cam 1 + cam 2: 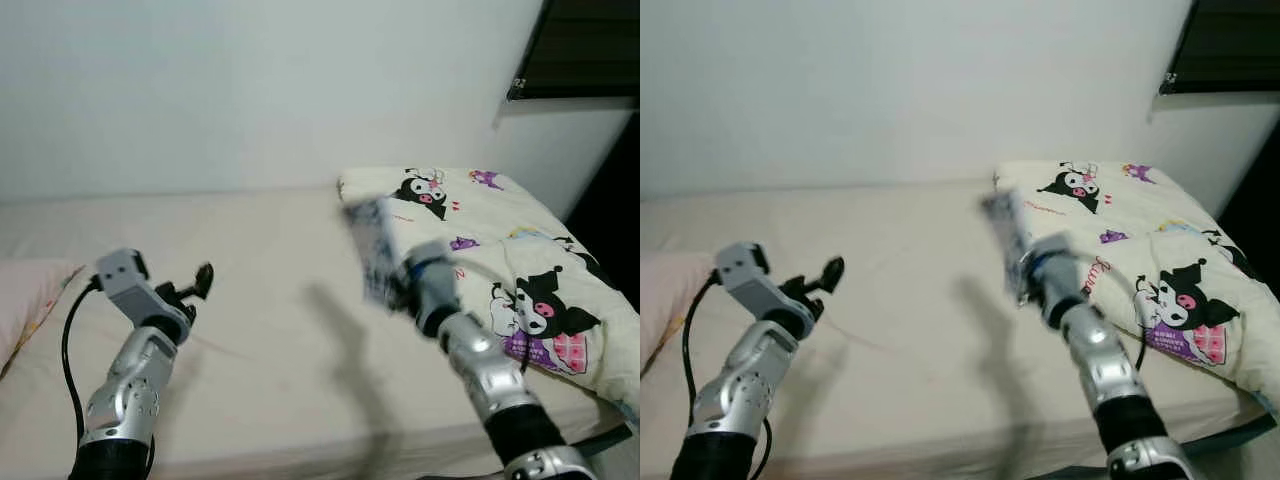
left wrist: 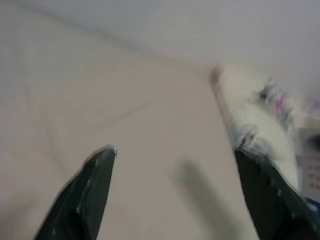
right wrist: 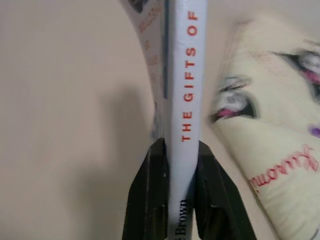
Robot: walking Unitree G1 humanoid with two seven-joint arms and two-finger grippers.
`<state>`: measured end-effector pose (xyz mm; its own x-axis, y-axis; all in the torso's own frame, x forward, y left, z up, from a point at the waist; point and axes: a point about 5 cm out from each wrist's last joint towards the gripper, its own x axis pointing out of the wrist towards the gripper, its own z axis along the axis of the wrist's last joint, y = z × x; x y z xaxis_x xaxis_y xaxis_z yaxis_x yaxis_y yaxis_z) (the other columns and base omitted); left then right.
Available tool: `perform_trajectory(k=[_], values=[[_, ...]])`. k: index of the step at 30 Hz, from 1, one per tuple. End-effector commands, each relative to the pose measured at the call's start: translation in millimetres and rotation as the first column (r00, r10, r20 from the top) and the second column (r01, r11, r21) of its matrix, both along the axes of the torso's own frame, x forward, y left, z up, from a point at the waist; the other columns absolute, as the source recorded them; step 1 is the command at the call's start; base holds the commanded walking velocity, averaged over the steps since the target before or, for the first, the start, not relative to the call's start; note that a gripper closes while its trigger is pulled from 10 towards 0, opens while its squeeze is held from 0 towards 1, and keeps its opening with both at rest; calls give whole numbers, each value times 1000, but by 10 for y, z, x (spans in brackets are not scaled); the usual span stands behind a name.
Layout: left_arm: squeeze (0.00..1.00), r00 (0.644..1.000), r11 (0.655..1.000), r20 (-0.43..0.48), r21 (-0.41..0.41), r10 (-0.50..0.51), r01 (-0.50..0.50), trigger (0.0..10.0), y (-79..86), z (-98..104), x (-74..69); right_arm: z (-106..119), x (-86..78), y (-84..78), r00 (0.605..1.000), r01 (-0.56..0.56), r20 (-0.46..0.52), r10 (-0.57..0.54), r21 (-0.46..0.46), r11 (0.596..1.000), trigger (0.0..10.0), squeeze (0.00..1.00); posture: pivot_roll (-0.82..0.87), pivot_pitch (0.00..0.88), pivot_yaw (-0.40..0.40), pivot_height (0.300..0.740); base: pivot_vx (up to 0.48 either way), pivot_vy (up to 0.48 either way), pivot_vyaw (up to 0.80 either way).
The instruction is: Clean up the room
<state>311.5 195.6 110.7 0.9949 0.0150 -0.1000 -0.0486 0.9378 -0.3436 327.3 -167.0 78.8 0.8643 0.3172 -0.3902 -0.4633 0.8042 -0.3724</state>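
1. Nearest the camera, the two silver arms reach forward over a bed [image 1: 270, 340] with a plain cream sheet. The left gripper [image 1: 196, 283] is held above the sheet on the robot's left, its two black fingers [image 2: 85, 197] spread wide apart with nothing between them.

2. At the left edge of the head views, a pale pink pillow [image 1: 25, 300] lies on the bed, beside the left arm.

3. The right gripper [image 3: 181, 192] is raised above the middle of the bed and is clamped on a book [image 1: 372, 250]. The book stands up out of the fingers, clear of the sheet, and casts a shadow on the sheet beside the arm.

4. In the head views the book is smeared by motion blur, so its cover looks only like a bluish-white slab. The right wrist view is sharper: the two black fingers press on either side of the white spine, low down near one end, and red letters along it read "THE GIFTS OF", with "Brown" in black nearer the fingers.

5. Just beyond and to the right of the book lies a folded cream quilt [image 1: 510, 270] printed with black-and-white cartoon characters, covering the right part of the bed up to the far edge. It also shows past the right-hand finger of the left wrist view, blurred.

6. Farthest away, a bare white wall [image 1: 250, 90] runs behind the bed, and what may be a dark window frame [image 1: 575, 50] sits in the upper right corner.
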Motion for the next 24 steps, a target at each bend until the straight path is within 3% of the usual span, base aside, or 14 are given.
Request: perform_trajectory(k=[1,5,7,11,12,14,16,17,18,19,20,21,23,24], values=[[0,999,999,-37,54,3,-1,10000,-9,-77,-26,-97,-57,35,995,-100,-41,96,-125,987,10000,0,24,0,-56,730,0,0,0],[0,997,998,-55,-37,-58,56,10000,-112,-87,-53,-178,-89,28,990,-138,-34,134,-262,955,10000,0,22,0,-57,730,0,0,0],[0,988,974,-67,-191,-137,122,10000,-222,-93,-71,-172,-65,28,988,-133,27,154,-369,920,10000,0,24,0,-57,730,0,0,0],[0,984,962,-66,-233,-164,145,10000,-262,-96,-74,-164,-50,33,985,-130,53,165,-407,904,10000,0,24,0,-57,730,0,0,0],[1000,976,954,-72,-240,-205,182,10000,-306,-107,-82,-139,-27,51,977,-133,91,195,-459,879,10000,0,19,0,-53,730,0,0,0],[1000,970,953,-77,-219,-229,208,10000,-331,-115,-87,-124,-13,67,969,-139,110,219,-490,861,10000,0,18,0,-52,730,0,0,0],[1000,955,956,-64,12,-290,292,10000,-390,-77,-89,-110,-6,107,955,-176,114,274,-525,832,10000,0,18,0,-52,730,0,0,0],[1000,955,956,-64,12,-290,292,10000,-390,-77,-89,-110,-6,107,955,-176,114,274,-525,832,10000,0,18,0,-52,730,0,0,0],[1000,938,918,-53,196,-341,345,10000,-445,-47,-87,-127,-20,149,946,-226,83,313,-526,820,10000,0,17,1,-51,730,0,0,0],[1000,922,879,-53,286,-383,382,10000,-495,-40,-93,-141,-33,183,937,-266,57,345,-525,808,10000,0,17,1,-51,730,0,0,0],[1000,922,879,-53,286,-383,382,10000,-495,-40,-93,-141,-33,183,937,-266,57,345,-525,808,10000,0,17,1,-51,730,0,0,0],[31,925,897,-79,228,-371,379,10000,-511,-66,-75,-144,-40,233,923,-303,45,383,-529,793,10000,0,14,1,-49,730,0,0,0],[0,926,939,-163,-2,-340,344,10000,-516,-182,-49,-129,-58,342,889,-364,52,456,-524,770,10000,0,14,1,-49,730,0,0,0],[0,926,939,-163,-2,-340,344,10000,-516,-182,-49,-129,-58,342,889,-364,52,456,-524,770,10000,0,14,1,-49,730,0,0,0]])
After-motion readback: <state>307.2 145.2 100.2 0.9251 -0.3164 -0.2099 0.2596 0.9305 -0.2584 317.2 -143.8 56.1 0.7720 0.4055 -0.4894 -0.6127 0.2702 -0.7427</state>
